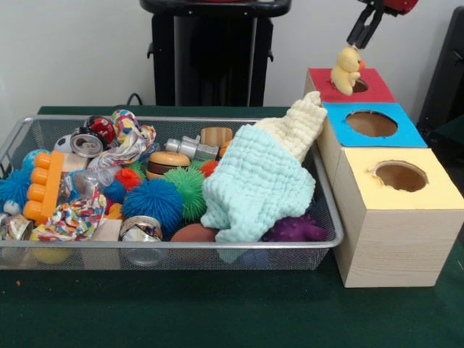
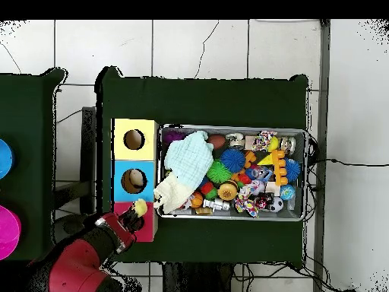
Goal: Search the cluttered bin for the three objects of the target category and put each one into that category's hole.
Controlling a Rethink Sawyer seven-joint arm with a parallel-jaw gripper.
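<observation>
The silver wire-mesh bin holds several toys under a pale green cloth and a cream cloth. To its right stand three wooden boxes with a hole in each top: red, blue and yellow. A yellow duck toy hangs from my gripper above the red box's hole. My gripper is closed on the top of the duck's head, holding it. In the overhead view the gripper is over the red box, holding the duck.
The bin holds spiky balls, a burger toy, cans, an orange block piece and rope toys. The cream cloth hangs over the bin's rim toward the blue box. Blue and magenta round things lie on a second table.
</observation>
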